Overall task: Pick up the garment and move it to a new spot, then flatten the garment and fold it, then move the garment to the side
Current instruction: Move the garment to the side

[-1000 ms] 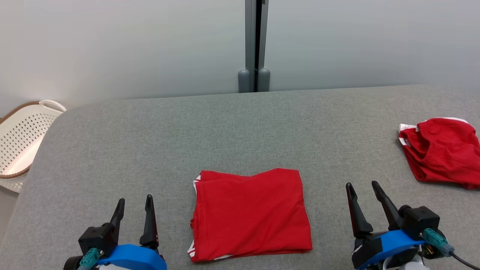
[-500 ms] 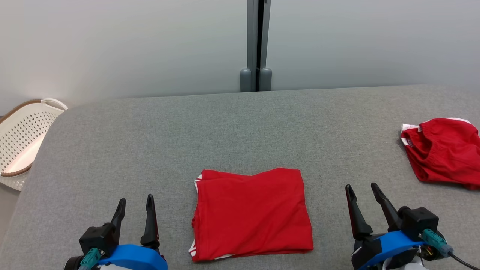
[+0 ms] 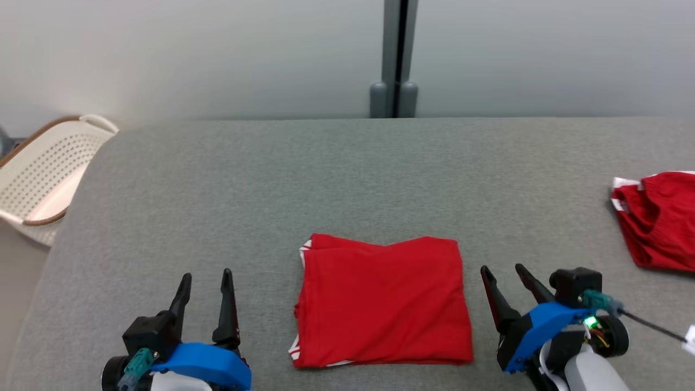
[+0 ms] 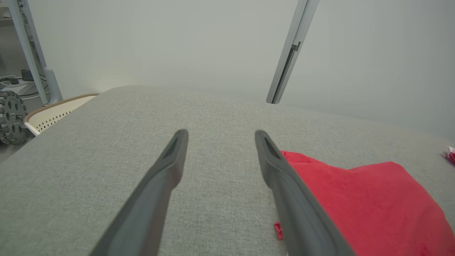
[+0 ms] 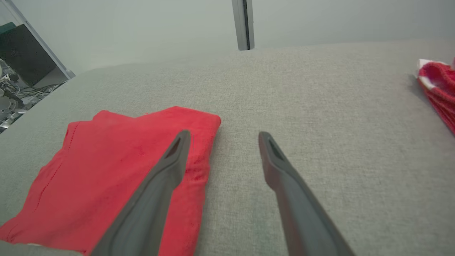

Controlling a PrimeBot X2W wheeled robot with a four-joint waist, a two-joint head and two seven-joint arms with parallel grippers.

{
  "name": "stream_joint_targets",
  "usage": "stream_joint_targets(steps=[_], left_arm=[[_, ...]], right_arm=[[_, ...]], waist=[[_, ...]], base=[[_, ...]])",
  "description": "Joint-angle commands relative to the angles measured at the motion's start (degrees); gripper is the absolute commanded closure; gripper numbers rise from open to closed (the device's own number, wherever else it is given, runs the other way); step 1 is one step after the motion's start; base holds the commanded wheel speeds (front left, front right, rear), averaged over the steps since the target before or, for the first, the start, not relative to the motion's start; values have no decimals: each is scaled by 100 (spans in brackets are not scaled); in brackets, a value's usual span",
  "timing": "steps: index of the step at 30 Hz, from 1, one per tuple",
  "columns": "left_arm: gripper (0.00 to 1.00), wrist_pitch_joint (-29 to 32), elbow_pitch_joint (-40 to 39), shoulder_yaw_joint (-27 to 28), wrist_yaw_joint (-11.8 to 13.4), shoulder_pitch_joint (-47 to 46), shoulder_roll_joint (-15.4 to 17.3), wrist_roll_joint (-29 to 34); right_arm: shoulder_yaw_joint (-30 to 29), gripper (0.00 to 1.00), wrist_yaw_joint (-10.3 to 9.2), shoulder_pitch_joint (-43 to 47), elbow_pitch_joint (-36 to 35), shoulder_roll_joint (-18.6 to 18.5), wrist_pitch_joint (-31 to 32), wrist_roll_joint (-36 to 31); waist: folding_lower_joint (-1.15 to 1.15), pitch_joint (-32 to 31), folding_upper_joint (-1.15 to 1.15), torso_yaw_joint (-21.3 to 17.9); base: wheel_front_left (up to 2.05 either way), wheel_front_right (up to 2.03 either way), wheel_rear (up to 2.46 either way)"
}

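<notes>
- Right claw point(image 3: 500, 267) has swung in toward the garment point(image 3: 383, 301) over the last second; the head camera has panned too.
- Both claws spread wide, empty; left claw point(image 3: 207, 273) on the opposite flank.
- Garment: red, folded square, flat on the desk point(image 3: 326, 179) between the claws.
- Judged: fold done; sideways move remains.
- No legible writing.
</notes>
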Motion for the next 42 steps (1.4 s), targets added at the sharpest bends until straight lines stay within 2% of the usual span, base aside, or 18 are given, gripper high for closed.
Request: stream_joint_targets(steps=[1, 11, 15, 21, 22, 25, 31, 32, 42], left_arm=[[0, -27, -34, 14, -2, -95, -37, 49], [0, -27, -55, 111, -56, -205, -160, 160], [0, -27, -55, 174, -102, -189, -185, 197], [0, -27, -38, 226, -132, -223, -210, 251], [0, -27, -38, 217, -145, -234, -218, 270], [0, -27, -49, 194, -175, -267, -224, 321], [0, -27, -125, 85, -257, -359, -253, 438], [0, -27, -153, 53, -272, -396, -251, 465], [0, 22, -254, -31, -318, -763, -114, 630]], right_arm=[[-35, 0, 3, -127, 57, -10, 191, -63], [-221, 0, 3, -411, 461, -203, 1370, 196], [-231, 0, 3, -471, 620, -282, 1738, 310], [-127, 0, 3, -597, 732, -329, 1882, 413], [-78, 57, 3, -633, 750, -324, 1898, 433], [94, 100, 3, -751, 783, -314, 1904, 522], [257, 100, 0, -1097, 687, -452, 1683, 722], [270, 100, -1, -1229, 645, -535, 1640, 748], [-41, 100, 2, -1714, 386, -856, 1390, 806]], waist=[[-1, 140, 0, 199], [-1, 416, 0, 847], [-1, 461, 0, 958], [-1, 515, 0, 958], [-1, 527, 0, 933], [-1, 578, 0, 810], [-1, 757, 0, 247], [-1, 850, 0, -22], [-1, 1336, 0, -1496]], base=[[0, 0, 0], [0, 0, 0], [0, 0, 0], [0, 0, 0], [0, 0, 0], [0, 0, 0], [0, 0, 0], [0, 0, 0], [0, 0, 0]])
